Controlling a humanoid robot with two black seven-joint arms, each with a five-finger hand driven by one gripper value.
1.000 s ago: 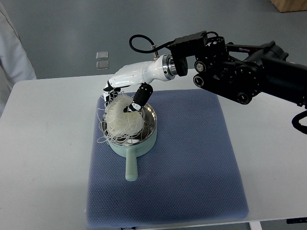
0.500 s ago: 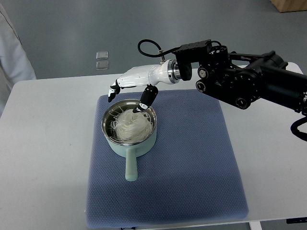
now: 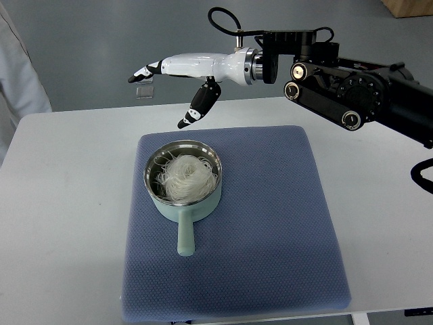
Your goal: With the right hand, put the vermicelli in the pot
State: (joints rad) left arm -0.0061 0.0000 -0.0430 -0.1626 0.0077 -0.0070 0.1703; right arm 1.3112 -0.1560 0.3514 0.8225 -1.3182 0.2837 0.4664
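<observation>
A nest of white vermicelli (image 3: pixel 184 175) lies inside the pale green pot (image 3: pixel 193 206), whose handle points toward the near edge. The pot stands on the blue mat (image 3: pixel 270 223). My right hand (image 3: pixel 162 95), white with dark fingertips, hovers well above and behind the pot. Its fingers are spread and hold nothing. The black right arm (image 3: pixel 345 84) reaches in from the right edge. The left arm does not show.
The white table (image 3: pixel 61 223) surrounds the mat on all sides. A person's white sleeve (image 3: pixel 20 74) shows at the far left edge. Two small clear squares (image 3: pixel 143 91) lie on the floor beyond the table.
The right hand let go of the vermicelli, which dropped fully into the pot. The hand then rose and drew back away from the pot, fingers straightening.
</observation>
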